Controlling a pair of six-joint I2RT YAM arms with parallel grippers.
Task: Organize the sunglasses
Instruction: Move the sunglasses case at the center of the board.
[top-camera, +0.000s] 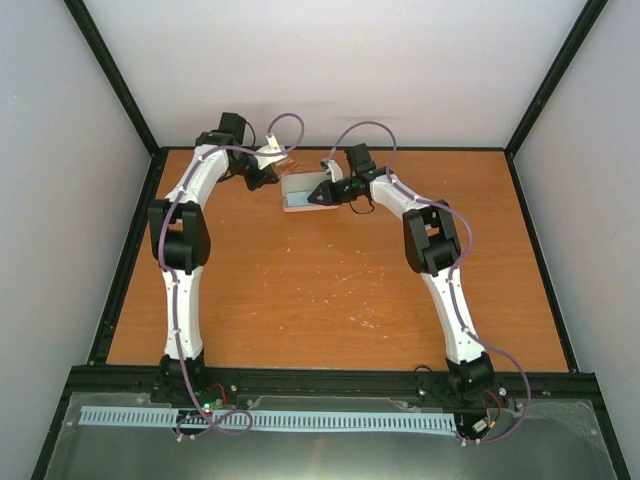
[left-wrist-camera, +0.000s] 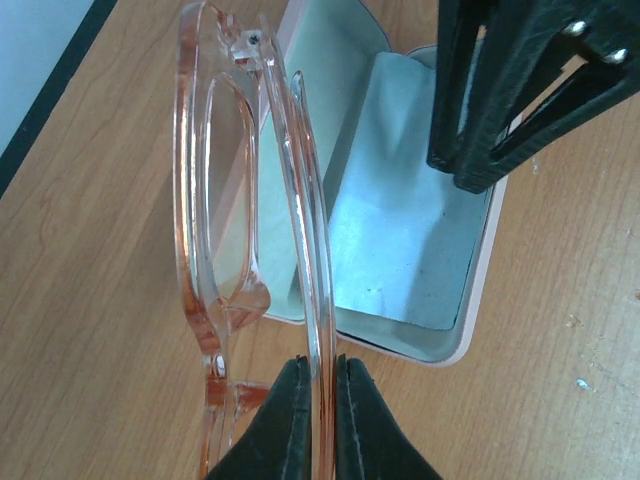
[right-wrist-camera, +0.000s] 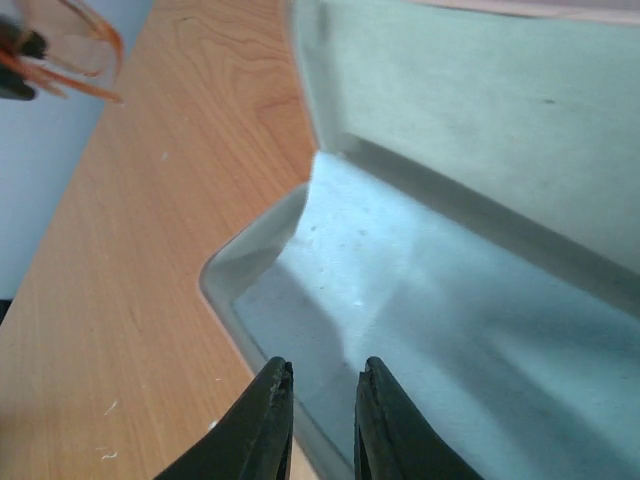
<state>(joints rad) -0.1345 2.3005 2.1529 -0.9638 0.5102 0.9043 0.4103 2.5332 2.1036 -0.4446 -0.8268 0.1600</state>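
The sunglasses (left-wrist-camera: 215, 230), with a thin translucent amber frame, hang folded just left of the open pale pink-grey case (left-wrist-camera: 478, 300). My left gripper (left-wrist-camera: 320, 375) is shut on one slim arm of them and holds them above the wood. In the top view the sunglasses (top-camera: 284, 160) and left gripper (top-camera: 270, 168) are at the back, left of the case (top-camera: 298, 192). My right gripper (right-wrist-camera: 322, 385) is over the case's open tray with its jaws narrowly apart and empty. It is at the case's right end in the top view (top-camera: 318, 194).
A light blue cloth (left-wrist-camera: 400, 230) lies inside the case's tray. The case lid (right-wrist-camera: 480, 110) stands raised behind the tray. The right gripper's black fingers (left-wrist-camera: 470, 150) stand at the case's right end. The back wall and black frame edge (top-camera: 330, 150) are close behind.
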